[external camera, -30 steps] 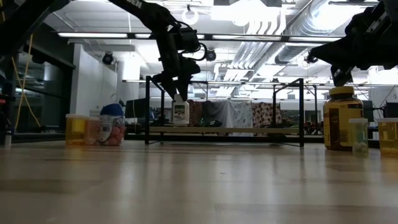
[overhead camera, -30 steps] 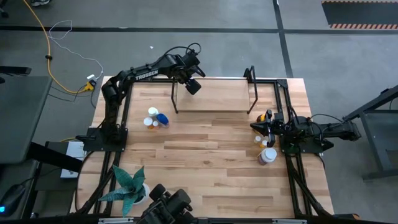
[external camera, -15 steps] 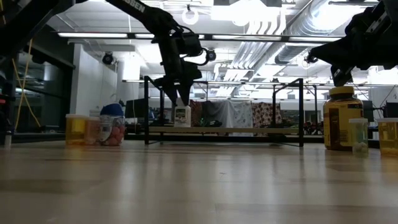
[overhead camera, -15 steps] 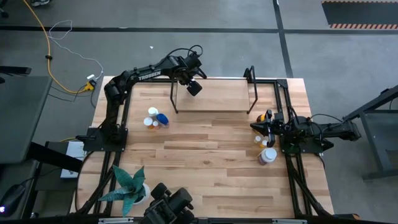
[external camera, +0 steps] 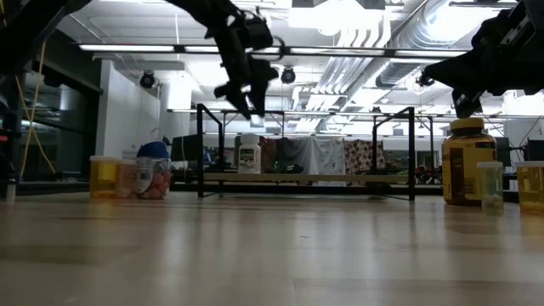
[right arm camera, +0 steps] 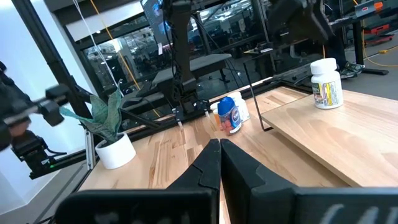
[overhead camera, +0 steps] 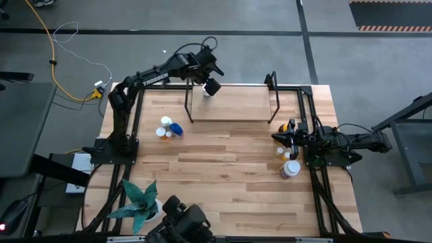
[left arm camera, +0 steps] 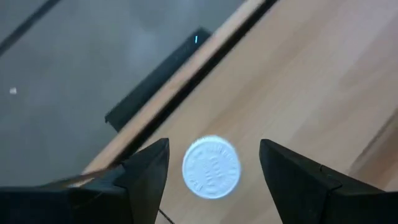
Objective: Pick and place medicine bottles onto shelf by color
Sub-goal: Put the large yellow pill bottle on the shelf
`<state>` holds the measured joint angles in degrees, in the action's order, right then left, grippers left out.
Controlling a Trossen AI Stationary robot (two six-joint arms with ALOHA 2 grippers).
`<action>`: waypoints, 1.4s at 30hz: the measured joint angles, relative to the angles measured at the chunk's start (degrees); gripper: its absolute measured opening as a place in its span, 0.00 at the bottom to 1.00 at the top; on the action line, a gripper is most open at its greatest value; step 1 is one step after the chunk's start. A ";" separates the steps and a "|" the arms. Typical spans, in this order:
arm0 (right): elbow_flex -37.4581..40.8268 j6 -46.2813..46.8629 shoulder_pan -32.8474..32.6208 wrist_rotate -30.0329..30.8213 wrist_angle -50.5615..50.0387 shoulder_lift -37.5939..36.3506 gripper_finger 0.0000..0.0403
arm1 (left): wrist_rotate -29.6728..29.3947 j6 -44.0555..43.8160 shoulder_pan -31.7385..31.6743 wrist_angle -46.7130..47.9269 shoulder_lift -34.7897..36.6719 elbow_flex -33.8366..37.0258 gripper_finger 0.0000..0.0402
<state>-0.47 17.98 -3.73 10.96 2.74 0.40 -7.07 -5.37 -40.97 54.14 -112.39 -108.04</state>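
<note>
A white medicine bottle (overhead camera: 206, 94) stands upright by its base on the shelf (overhead camera: 236, 108), near the shelf's far left corner; it also shows in the low view (external camera: 249, 155). My left gripper (overhead camera: 212, 86) hangs open above it. In the left wrist view the bottle's white cap (left arm camera: 211, 168) shows between the two fingers, which stand clear of it. More medicine bottles (overhead camera: 169, 128) stand on the table left of the shelf. My right gripper (overhead camera: 275, 137) waits shut at the table's right side, beside other bottles (overhead camera: 291, 169).
A potted green plant (overhead camera: 138, 202) stands at the near left corner. An amber bottle (external camera: 466, 161) and small vials (external camera: 490, 187) stand by the right arm. The shelf's black legs (overhead camera: 189, 108) rise at its ends. Bare tabletop (overhead camera: 229, 175) lies in the middle.
My left gripper has gone up from around the white bottle to well above its cap. The bottle has stayed upright on the shelf where it was.
</note>
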 joint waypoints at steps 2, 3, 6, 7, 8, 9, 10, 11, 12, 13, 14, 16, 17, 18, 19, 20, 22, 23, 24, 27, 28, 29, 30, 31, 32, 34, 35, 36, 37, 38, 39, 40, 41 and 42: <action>0.00 -0.01 -0.01 0.01 0.02 0.00 0.00 | 0.73 0.00 0.00 0.02 1.11 -0.92 0.60; 0.01 -0.01 0.00 0.01 0.01 0.00 0.00 | 1.86 0.00 0.03 -0.07 1.90 -1.02 0.59; 0.00 0.00 0.00 0.00 0.02 0.00 0.00 | 6.70 1.41 0.95 -0.49 4.86 -0.76 0.58; 0.00 0.00 0.00 0.00 0.02 0.00 0.00 | 7.76 2.06 1.62 -1.00 6.13 -0.21 0.58; 0.02 -0.02 -0.02 0.00 0.02 0.00 0.00 | 8.65 2.47 2.40 -1.63 7.54 0.65 0.58; 0.00 0.00 0.00 0.02 0.02 0.00 0.00 | 9.02 2.68 3.30 -2.94 9.10 2.02 0.57; 0.00 -0.01 -0.01 0.01 0.02 0.00 0.00 | 9.00 3.03 4.48 -5.13 10.79 3.87 0.57; 0.01 -0.01 0.00 0.00 0.02 0.00 0.00 | 9.03 3.04 5.60 -8.05 12.82 6.17 0.57; 0.01 0.00 -0.01 0.02 0.01 0.00 0.00 | 9.16 3.04 6.67 -11.55 15.05 9.16 0.56; 0.01 0.00 0.00 0.00 0.01 0.00 0.00 | 9.15 3.04 7.78 -15.17 17.53 12.49 0.56; 0.00 0.00 -0.01 0.02 0.01 0.00 0.00 | 9.13 2.98 8.92 -18.87 20.14 15.89 0.55; 0.00 -0.01 0.00 0.02 0.02 0.00 0.00 | 9.05 2.73 11.55 -27.51 25.59 24.01 0.55; 0.00 -0.02 0.00 0.00 0.02 0.00 0.00 | 9.01 2.74 12.91 -30.90 28.35 28.15 0.54; 0.00 -0.02 -0.02 0.00 0.00 0.00 0.00 | 9.01 2.62 14.29 -34.26 31.15 32.44 0.54; 0.00 -0.02 0.00 0.00 0.02 0.00 0.00 | 9.10 2.54 15.82 -37.91 33.84 36.52 0.54; 0.00 -0.02 0.00 0.00 0.02 0.00 0.00 | 9.25 2.56 17.48 -41.36 36.63 40.65 0.54; 0.01 -0.02 -0.01 0.00 0.01 0.00 0.00 | 9.41 2.49 20.88 -49.16 42.14 48.77 0.54; 0.00 0.00 0.00 0.01 0.01 0.00 0.00 | 9.39 2.21 22.66 -53.02 44.79 52.74 0.54; 0.01 0.00 0.00 0.01 0.01 0.00 0.00 | 9.33 2.10 24.31 -56.59 47.28 56.61 0.54; 0.01 -0.01 -0.01 0.02 0.01 0.00 0.00 | 7.96 2.37 29.16 -67.25 53.66 67.01 0.54; 0.00 0.00 -0.01 0.00 0.02 0.00 0.00 | 7.48 2.44 30.52 -70.68 55.54 70.06 0.54; 0.02 0.00 0.00 0.01 0.00 0.00 0.00 | 6.97 2.45 31.79 -73.98 57.27 72.86 0.54; 0.01 0.00 0.00 0.02 0.01 0.00 0.00 | 6.23 2.52 33.01 -76.87 58.80 75.43 0.54; 0.02 0.00 0.00 0.00 0.02 0.00 0.00 | 5.48 2.58 34.05 -79.61 60.11 77.82 0.54; 0.02 -0.02 0.00 0.02 0.00 0.00 0.00 | 4.64 2.60 34.94 -81.90 61.17 79.85 0.54; 0.00 -0.01 0.00 0.01 0.02 0.00 0.00 | 3.40 3.47 36.16 -85.67 63.10 83.12 0.54; 0.00 0.00 -0.02 0.00 0.00 0.00 0.00 | 3.09 4.13 36.56 -86.98 64.07 84.33 0.54; 0.00 0.00 -0.02 0.02 0.02 0.00 0.00 | 2.96 4.82 36.90 -88.16 64.99 85.37 0.54; 0.00 0.00 0.00 0.01 0.01 0.00 0.00 | 2.95 5.44 37.11 -88.78 65.74 86.10 0.54; 0.02 0.00 0.00 0.00 0.00 0.00 0.00 | 2.95 6.00 37.17 -88.72 66.31 86.35 0.54; 0.00 -0.02 0.00 0.00 0.00 0.00 0.00 | 2.97 6.06 37.29 -88.70 66.81 86.44 0.54; 0.01 -0.01 -0.01 0.01 0.01 0.00 0.00 | 2.95 6.03 37.33 -88.68 67.31 86.52 0.54; 0.02 0.00 -0.02 0.00 0.02 0.00 0.00 | 3.03 6.05 37.33 -88.70 67.78 86.53 0.54; 0.01 0.00 -0.02 0.01 0.02 0.00 0.00 | 3.48 6.04 37.34 -88.68 68.11 86.53 0.54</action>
<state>-0.46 17.98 -3.75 10.97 2.76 0.40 -3.58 0.68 -3.63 -34.54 -44.28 -21.52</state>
